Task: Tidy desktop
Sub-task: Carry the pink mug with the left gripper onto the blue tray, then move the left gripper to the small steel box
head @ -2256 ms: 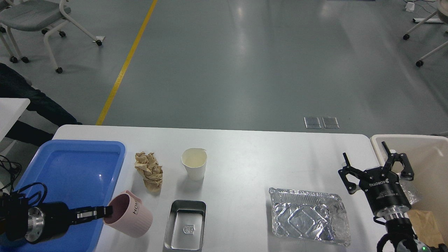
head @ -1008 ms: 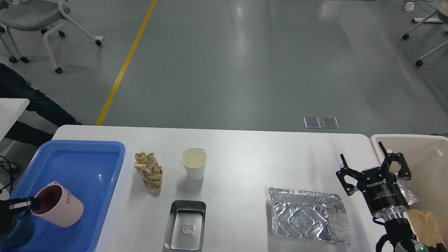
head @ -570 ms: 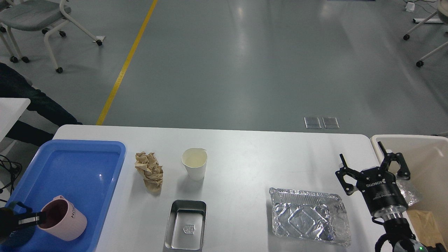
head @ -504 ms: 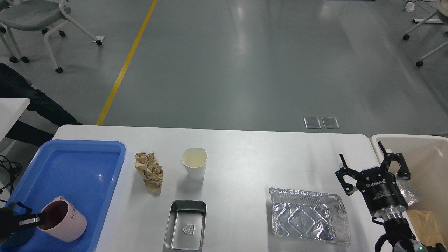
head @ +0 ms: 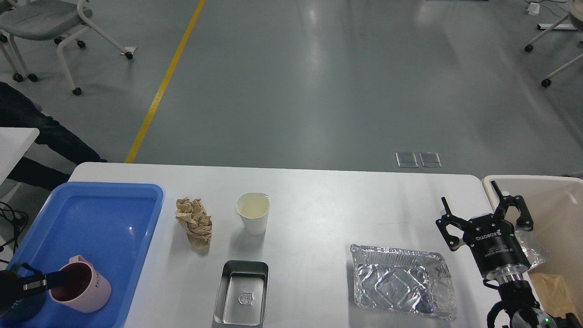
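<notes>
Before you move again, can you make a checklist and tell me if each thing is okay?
1. Pink mug upright inside the blue tray: ok.
2. Left gripper clear of the mug: not ok, a finger is still at the mug's rim; whether the jaws are open or shut, cannot tell.
3. Right gripper empty, jaws open: ok.
4. Desktop tidy: not ok; crumpled paper, paper cup, metal tin and foil tray remain.
5. Beige bin has room: ok.
</notes>
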